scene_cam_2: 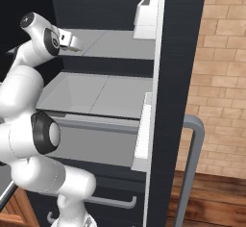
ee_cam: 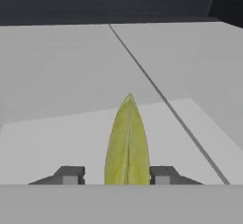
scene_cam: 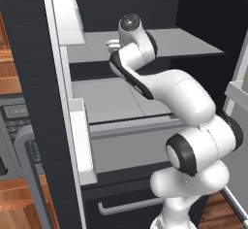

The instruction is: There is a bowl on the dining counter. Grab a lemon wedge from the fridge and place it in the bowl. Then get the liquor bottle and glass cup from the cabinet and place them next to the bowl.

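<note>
The fridge [scene_cam: 193, 9] stands open in front of me, and my arm reaches onto its upper pale grey shelf [scene_cam_2: 120, 43]. A yellow-green lemon wedge [ee_cam: 127, 142] stands on that shelf, pointed end up, right between my fingertips. My gripper [ee_cam: 117, 175] is around the wedge: the right finger [ee_cam: 161, 174] sits against it, while a narrow gap shows beside the left finger. In the base views the gripper [scene_cam: 114, 42] [scene_cam_2: 74, 43] is low over the shelf. The bowl, liquor bottle, glass cup and cabinet are out of view.
White door bins [scene_cam: 80, 140] [scene_cam_2: 144, 9] hang on the open fridge doors at both sides of my arm. A lower shelf with a drawer [scene_cam_2: 96, 144] lies beneath. A brick wall [scene_cam_2: 221, 77] is at the right, and a grey bar handle [scene_cam_2: 190, 173] is on the door.
</note>
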Robot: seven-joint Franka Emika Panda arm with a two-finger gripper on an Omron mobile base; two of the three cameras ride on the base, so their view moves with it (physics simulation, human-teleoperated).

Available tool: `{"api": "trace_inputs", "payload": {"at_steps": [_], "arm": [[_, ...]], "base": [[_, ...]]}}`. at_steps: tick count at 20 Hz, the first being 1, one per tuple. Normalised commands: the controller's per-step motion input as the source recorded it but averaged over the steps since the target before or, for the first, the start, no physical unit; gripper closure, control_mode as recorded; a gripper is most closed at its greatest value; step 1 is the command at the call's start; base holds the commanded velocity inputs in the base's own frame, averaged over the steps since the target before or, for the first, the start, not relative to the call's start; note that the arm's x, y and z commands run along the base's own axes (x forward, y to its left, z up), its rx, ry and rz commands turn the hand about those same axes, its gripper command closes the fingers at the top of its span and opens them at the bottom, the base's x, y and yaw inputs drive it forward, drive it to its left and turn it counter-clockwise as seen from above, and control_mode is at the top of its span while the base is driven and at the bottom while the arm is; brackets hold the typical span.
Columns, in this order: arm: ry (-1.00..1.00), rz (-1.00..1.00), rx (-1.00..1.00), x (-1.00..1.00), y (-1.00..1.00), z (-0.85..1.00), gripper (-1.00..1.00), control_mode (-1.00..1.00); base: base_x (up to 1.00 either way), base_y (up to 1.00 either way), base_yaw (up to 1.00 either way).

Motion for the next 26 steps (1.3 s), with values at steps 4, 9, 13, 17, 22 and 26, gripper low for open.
{"api": "trace_inputs", "payload": {"at_steps": [4,9,13,17,22,26], "arm": [[0.02,0.00,0.00,0.07,0.00,-0.11,1.00,-1.00],[0.05,0.00,0.00,0.02,0.00,0.00,1.00,-1.00],[-0.05,0.00,-0.01,-0.06,0.03,0.10,1.00,-1.00],[-0.15,-0.01,-0.03,-0.24,0.05,0.48,1.00,-1.00],[-0.11,-0.03,-0.03,-0.18,0.08,0.45,1.00,-1.00],[-0.03,-0.01,-0.01,-0.15,0.02,0.00,1.00,-1.00]], "base": [[0.00,0.00,0.00],[0.00,0.00,0.00],[0.00,0.00,0.00],[0.00,0.00,0.00],[0.00,0.00,0.00],[0.00,0.00,0.00]]}}
